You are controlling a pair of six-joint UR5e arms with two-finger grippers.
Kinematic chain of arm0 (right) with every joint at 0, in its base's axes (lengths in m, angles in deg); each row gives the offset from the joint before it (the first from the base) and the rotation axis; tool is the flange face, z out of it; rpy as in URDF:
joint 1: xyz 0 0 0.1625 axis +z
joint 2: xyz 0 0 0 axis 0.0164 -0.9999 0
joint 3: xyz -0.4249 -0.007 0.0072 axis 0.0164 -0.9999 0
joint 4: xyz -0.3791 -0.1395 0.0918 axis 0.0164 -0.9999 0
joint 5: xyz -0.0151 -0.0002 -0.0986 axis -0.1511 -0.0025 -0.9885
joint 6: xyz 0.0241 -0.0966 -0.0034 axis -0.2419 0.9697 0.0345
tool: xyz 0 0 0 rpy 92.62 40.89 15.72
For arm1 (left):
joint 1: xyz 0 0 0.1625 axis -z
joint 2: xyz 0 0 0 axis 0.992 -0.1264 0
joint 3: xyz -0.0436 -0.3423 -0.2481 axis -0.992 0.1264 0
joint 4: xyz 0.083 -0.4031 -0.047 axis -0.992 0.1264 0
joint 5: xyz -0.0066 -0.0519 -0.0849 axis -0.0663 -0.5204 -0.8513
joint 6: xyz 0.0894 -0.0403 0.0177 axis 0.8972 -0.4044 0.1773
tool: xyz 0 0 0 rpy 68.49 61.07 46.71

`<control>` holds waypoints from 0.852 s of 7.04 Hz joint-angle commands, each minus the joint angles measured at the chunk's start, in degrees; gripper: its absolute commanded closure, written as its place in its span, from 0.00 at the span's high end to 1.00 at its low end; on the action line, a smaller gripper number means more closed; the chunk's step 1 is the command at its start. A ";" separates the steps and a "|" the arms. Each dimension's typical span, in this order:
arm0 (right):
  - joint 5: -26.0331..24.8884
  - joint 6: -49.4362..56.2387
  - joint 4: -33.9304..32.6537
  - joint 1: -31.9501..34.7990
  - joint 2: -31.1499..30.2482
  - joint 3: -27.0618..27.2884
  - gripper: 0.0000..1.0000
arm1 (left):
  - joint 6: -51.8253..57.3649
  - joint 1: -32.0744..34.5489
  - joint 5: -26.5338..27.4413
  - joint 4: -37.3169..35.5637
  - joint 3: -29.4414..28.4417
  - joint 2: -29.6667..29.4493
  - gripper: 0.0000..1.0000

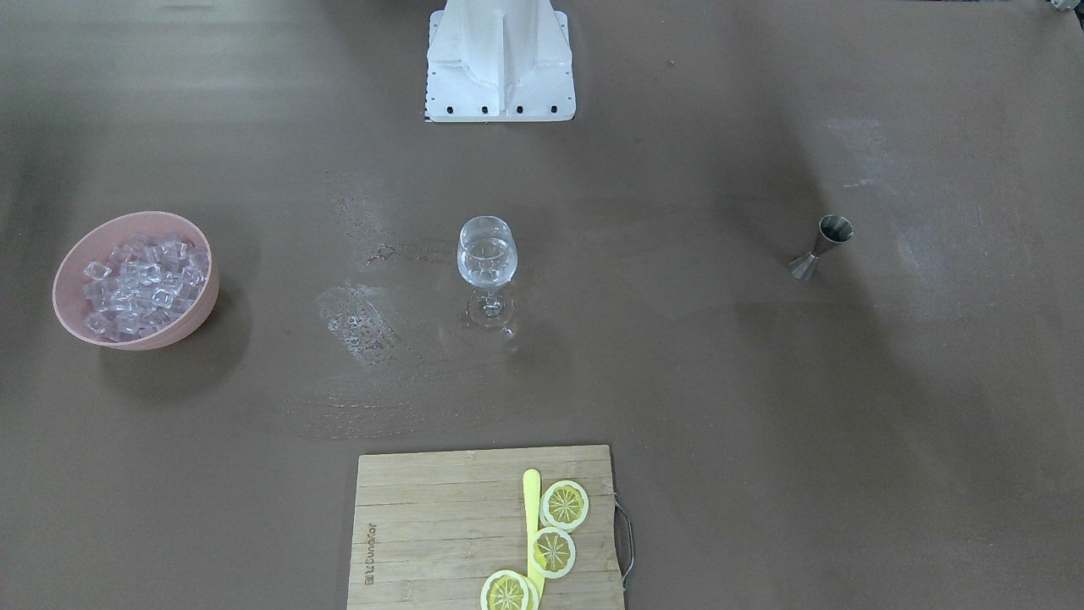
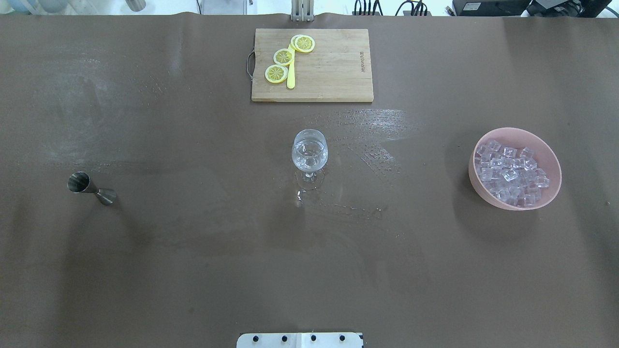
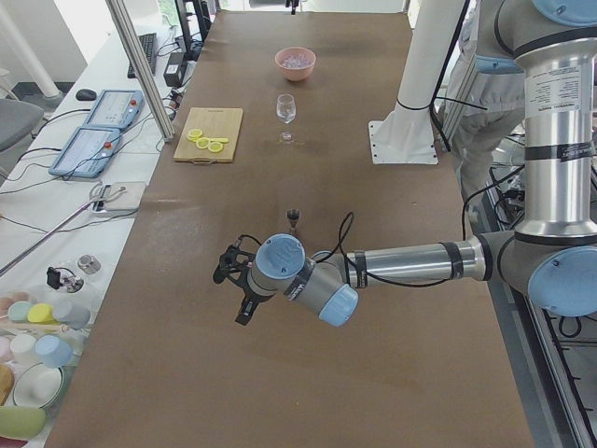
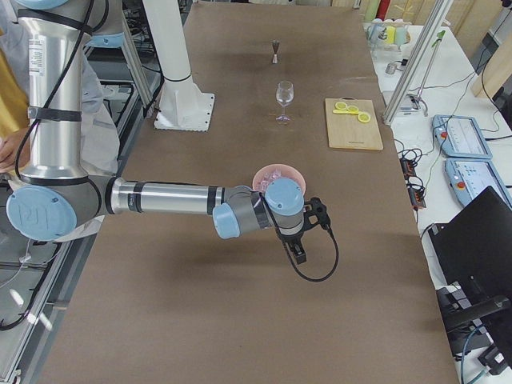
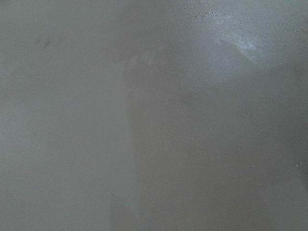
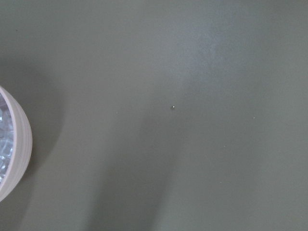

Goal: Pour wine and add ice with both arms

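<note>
1. The table (image 2: 193,266) has wet smears between 12 and 4 o'clock of the glass in the overhead view. I take them for spilled liquid.
2. The left arm (image 3: 410,263) hangs over the table's left end, and its left gripper (image 3: 238,285) carries nothing I can see. The right arm (image 4: 168,198) reaches out with its right gripper (image 4: 300,240) just beside the bowl. Only the side views show either gripper, and the jaws of both stand open.
3. The cutting board (image 2: 329,72), with lemon slices (image 2: 276,73) on it, lies at 12 o'clock of the glass.
4. The pink bowl (image 2: 476,183) stands at 3 o'clock, well apart from the glass, and is heaped with the ice (image 2: 510,171).
5. The wine glass (image 2: 309,154) stands upright at mid-table with the wine (image 1: 485,264) about halfway up its bowl. Pouring looks done.
6. The jigger (image 2: 91,188) stands at 9 o'clock, far off.
7. I can make out no cubes in the glass, so adding the ice appears to be what is left.
</note>
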 commanded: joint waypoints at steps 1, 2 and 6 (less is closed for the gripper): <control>1.32 -0.39 0.19 0.00 0.03 1.76 1.00 | -2.47 -1.02 -4.23 5.51 0.13 -0.37 0.98; 1.76 -0.48 0.28 -0.08 -0.06 1.94 1.00 | -7.28 -3.29 -4.25 10.23 0.21 -0.55 0.98; 1.68 -0.30 0.19 -0.70 -0.32 1.94 1.00 | -18.31 -13.24 1.86 42.80 -3.64 -0.21 0.97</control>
